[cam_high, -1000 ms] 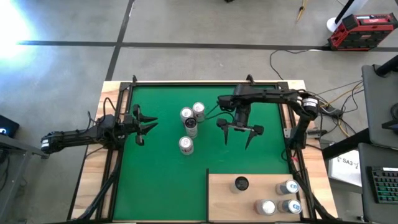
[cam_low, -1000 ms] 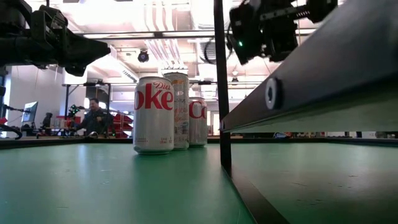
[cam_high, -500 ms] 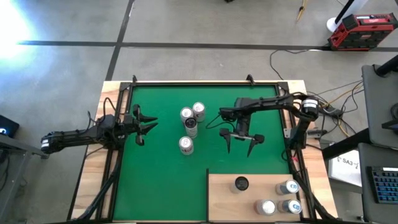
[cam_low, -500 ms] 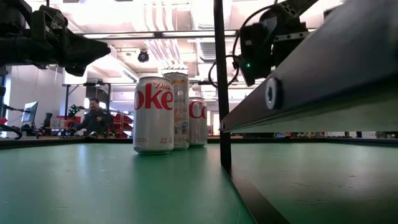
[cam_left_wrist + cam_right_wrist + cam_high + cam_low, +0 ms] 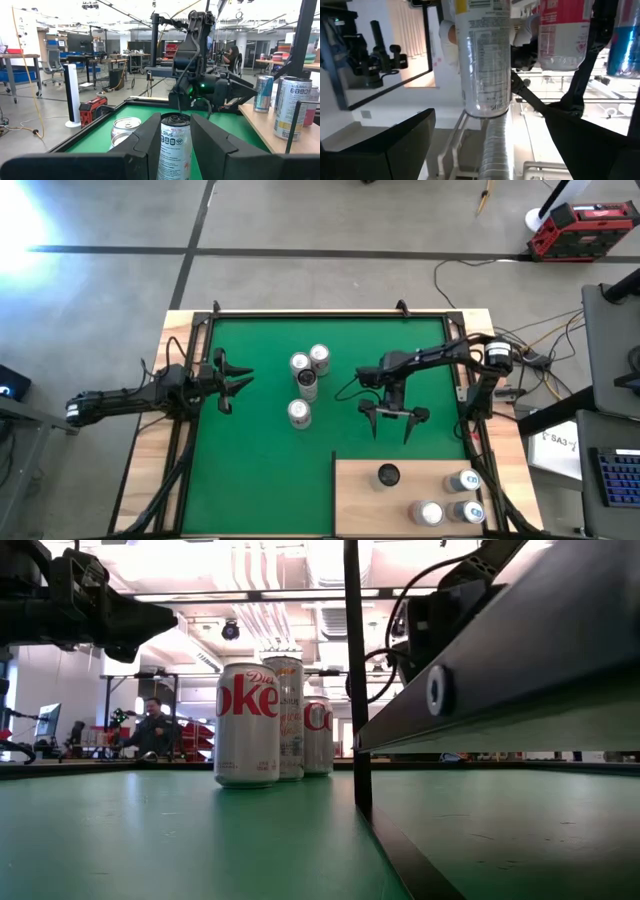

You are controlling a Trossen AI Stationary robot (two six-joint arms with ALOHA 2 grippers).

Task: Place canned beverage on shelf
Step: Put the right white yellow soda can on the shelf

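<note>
Four cans (image 5: 305,382) wait on the mat; I've got the right gripper (image 5: 393,421) spread wide, empty. Next: reach one, clamp, carry to the shelf (image 5: 360,500).

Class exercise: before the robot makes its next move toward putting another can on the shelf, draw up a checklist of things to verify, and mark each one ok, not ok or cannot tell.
1. Right gripper open and empty: ok.
2. Cans still waiting upright on the green mat, four in the cluster: ok.
3. Free space on the shelf beside the four cans already there: ok.
4. Left gripper parked at the mat's left edge, away from the right arm's path: ok.
5. Right gripper lined up with a mat can: not ok, it hangs between the cluster and the shelf.
</note>
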